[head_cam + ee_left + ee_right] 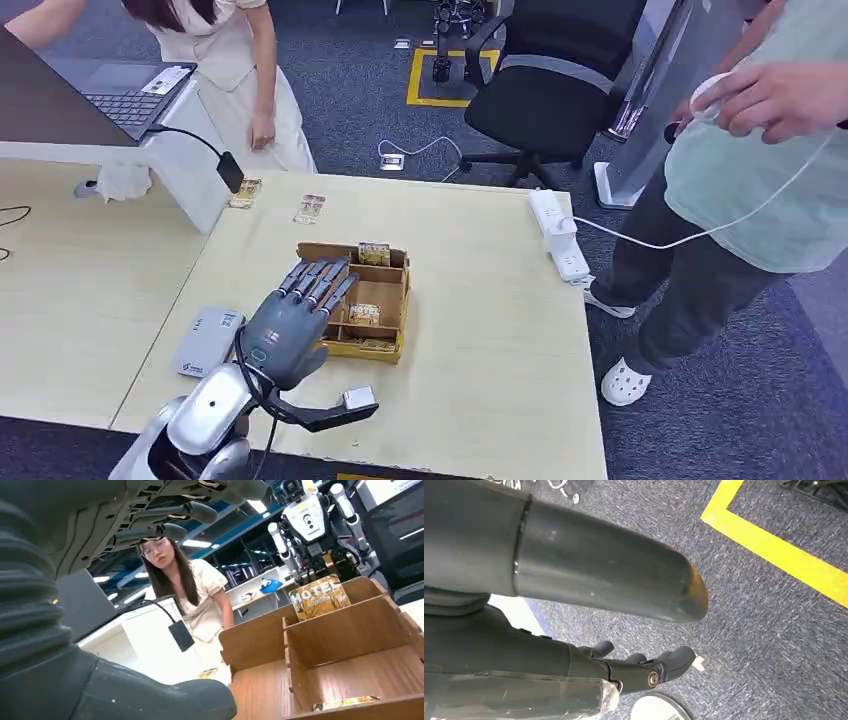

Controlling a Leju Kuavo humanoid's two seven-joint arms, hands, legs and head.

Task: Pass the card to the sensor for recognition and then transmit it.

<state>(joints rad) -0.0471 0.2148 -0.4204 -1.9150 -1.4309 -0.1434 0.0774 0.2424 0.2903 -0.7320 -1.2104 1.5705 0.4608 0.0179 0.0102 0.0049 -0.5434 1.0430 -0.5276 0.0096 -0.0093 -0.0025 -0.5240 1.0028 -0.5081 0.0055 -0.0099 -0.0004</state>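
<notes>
My left hand [293, 325] hovers flat at the near-left corner of the wooden box [385, 300], fingers [318, 283] straight, side by side, holding nothing. A card [364, 314] lies in the box's near compartment, another [373, 253] stands at its far wall. My right hand [644, 667] hangs over carpet, fingers open, empty.

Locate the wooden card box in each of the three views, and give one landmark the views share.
Head view: the wooden card box sits mid-table, just beyond the left hand.
Left wrist view: the box's dividers fill the right side, with the hand's fingers above.
Right wrist view: not in it; carpet floor and the right hand.
Shared landmark: the upright HOTEL card in the box.
</notes>
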